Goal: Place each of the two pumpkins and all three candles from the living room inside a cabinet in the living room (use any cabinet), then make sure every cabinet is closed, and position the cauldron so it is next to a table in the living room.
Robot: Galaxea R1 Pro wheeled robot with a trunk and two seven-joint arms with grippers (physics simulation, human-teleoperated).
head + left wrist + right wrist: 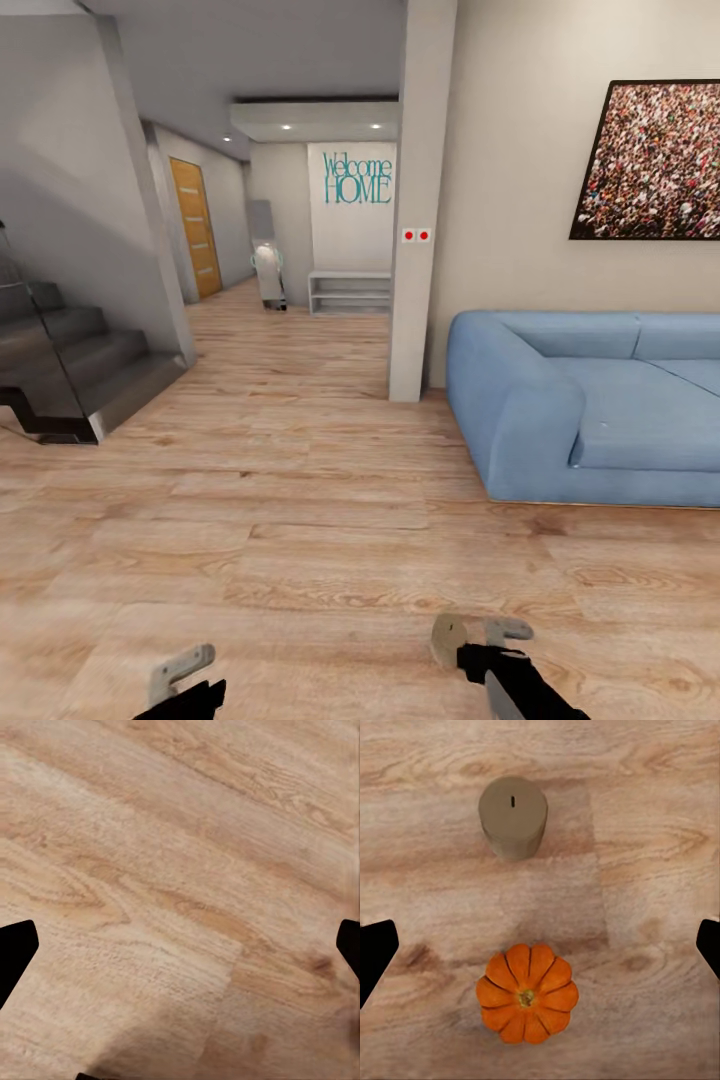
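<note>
Living room, wood floor (pixel 300 500), blue sofa (pixel 590 400) at right of frame. My right gripper (pixel 540 945) hangs released, jaws spread wide, over one pumpkin (pixel 526 993) at lower centre and one candle (pixel 513 816) at upper centre, both standing on the floor, apart. My left gripper (pixel 180 945) is released too, holding nothing. Judgement: these two are not yet in a cabinet; most of the task is left.

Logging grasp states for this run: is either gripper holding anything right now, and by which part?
Nothing is held. The pumpkin and candle stand on the floor below the open right gripper; the left gripper is open over bare floor.
</note>
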